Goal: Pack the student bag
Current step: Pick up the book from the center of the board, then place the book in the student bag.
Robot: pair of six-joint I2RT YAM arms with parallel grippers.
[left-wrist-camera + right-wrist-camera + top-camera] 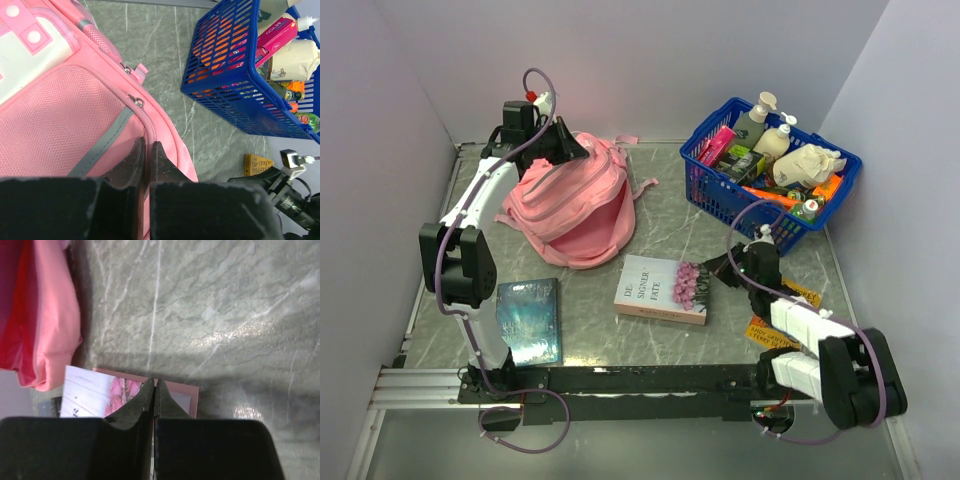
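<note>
Student bag (575,200): pink backpack on the far left part of the table (590,335), mouth open toward the near side, darker pink lining showing; straps trailing to its right.
Left gripper (565,148): at the far top edge of the bag; in the wrist view (148,147) fingers pressed together with a thin line of pink fabric between them, at the zip seam beside the grey trim strip.
Right gripper (720,270): low over the table, just right of the flowered book; in the wrist view (153,385) fingers closed tip to tip, nothing between them, tips over the book's edge; contact with the cover not clear.
Flowered book (660,288): white cover with pink blossoms, flat at table centre, near side of the bag and apart from it.
Dark teal book (529,320): flat at near left, beside the left arm's base.
Yellow book (770,333): near right, partly under the right arm.
Blue plastic basket (705,190): far right, filled with bottles, pump dispensers and a pink box; well apart from the bag.
</note>
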